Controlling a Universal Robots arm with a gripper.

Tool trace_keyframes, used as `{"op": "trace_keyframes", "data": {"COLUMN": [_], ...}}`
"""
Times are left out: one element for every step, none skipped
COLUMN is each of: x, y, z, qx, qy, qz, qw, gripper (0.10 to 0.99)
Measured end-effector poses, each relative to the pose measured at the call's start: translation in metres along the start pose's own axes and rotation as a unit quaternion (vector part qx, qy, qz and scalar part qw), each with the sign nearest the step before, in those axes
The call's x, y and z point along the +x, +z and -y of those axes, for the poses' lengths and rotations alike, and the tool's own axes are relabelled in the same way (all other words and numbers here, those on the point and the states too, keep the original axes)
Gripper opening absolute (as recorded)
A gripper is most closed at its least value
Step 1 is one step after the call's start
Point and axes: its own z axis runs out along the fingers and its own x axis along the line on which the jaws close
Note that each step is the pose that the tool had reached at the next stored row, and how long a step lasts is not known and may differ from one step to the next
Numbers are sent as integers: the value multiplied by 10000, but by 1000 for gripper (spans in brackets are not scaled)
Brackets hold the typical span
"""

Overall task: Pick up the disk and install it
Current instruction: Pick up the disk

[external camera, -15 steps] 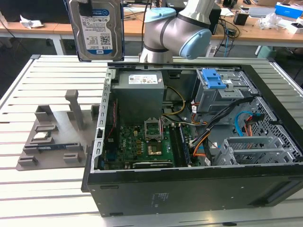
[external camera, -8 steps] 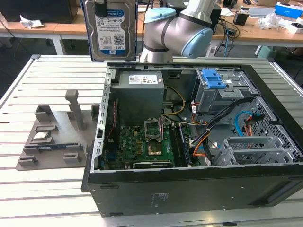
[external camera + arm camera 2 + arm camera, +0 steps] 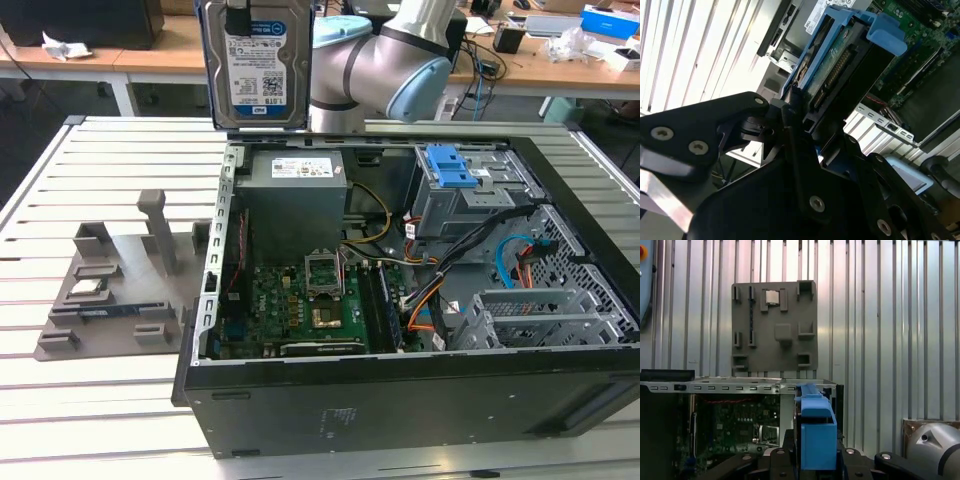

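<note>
- While the claw [image 3: 795,107] is clamping onto one end of the disk [image 3: 258,65], the drive is hanging upright in mid-air in the exterior view. Its label is facing the camera, and it's sitting above the rear edge of the open computer case [image 3: 400,400], not touching it.
- In the second wrist view the black fingers [image 3: 797,150] are closing tight on the drive's edge, with the connector side [image 3: 835,70] showing. So the claw is gripping it, not gaping wide.
- In the first wrist view the blue carrier frame [image 3: 817,435] is poking out from between the claw's halves. Beyond it, the grey parts tray [image 3: 774,327] is lying on the slatted worktop [image 3: 900,315].
- I'm reading this as the carrying stage: drive lifted, nothing seated yet.
- Doing this bit well, imo:
- Since the grip is on one end only, the long body is acting like a lever, so I'd be going slow and avoiding jerky turns.
- I'd be holding it square to the case walls and well above the rim.
- Inside, the drive cage with the blue latch [image 3: 455,180] is sitting toward the exterior view's right. Orange and blue cables [image 3: 520,265] are looping just beside it, and those are what I'd be worrying about snagging.
- I'd also be steering clear of the power supply [image 3: 295,190] and the motherboard [image 3: 290,300] directly below.
</note>
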Motion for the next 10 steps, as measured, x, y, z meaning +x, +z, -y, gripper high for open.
{"op": "trace_keyframes", "data": {"x": [0,1,2,2,2,3,3,4,4,4], "y": [-1,-2,-4,-5,-6,-7,-8,-10,-11,-12], "z": [26,53,77,105,129,158,178,216,238,262], "qx": [0,0,-1,-1,-1,-1,-1,-1,-1,-2], "qy": [0,-1,-1,-1,0,0,-1,-1,0,0], "qz": [0,0,0,0,0,0,0,-1,-1,-1], "qw": [10000,10000,10000,10000,10000,10000,10000,10000,10000,10000], "gripper": [365,365,365,365,365,365,365,365,365,365]}}
